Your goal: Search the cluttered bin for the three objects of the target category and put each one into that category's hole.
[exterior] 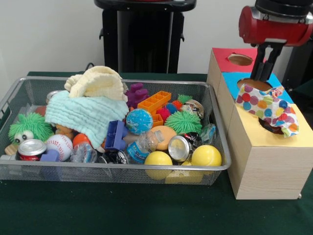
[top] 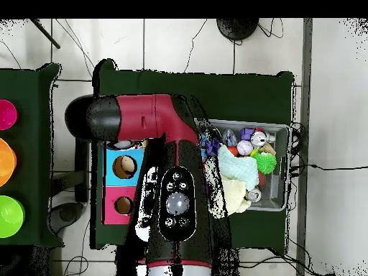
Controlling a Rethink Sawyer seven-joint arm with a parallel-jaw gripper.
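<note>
We see a dotted cloth (exterior: 268, 106) draped over the yellow box's hole (exterior: 272, 126), at three o'clock from the bin (exterior: 215, 128). The gripper (exterior: 262, 72) hangs above it; it is closed and empty.

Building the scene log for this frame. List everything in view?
wire-mesh basket: 1, silver, on the table beside the boxes
polka-dot cloth: 1, white with coloured dots, draped over the yellow-topped box's hole
yellow-topped box: 1, pale wood sides, nearest the front camera
blue-topped box: 1, middle of the row
red-topped box: 1, farthest of the row
mint-green cloth: 1, on top of the clutter in the basket
cream-yellow cloth: 1, behind the mint one
yellow balls: 2, at the basket's front
baseball: 1, white, front left
globe ball: 1, blue, centre
large spiky balls: 2, green, centre right and left
orange brick: 1, at the back
table: 1, dark green
arm: 1, red and black, above the boxes
gripper: 1, black, over the blue-topped box
</note>
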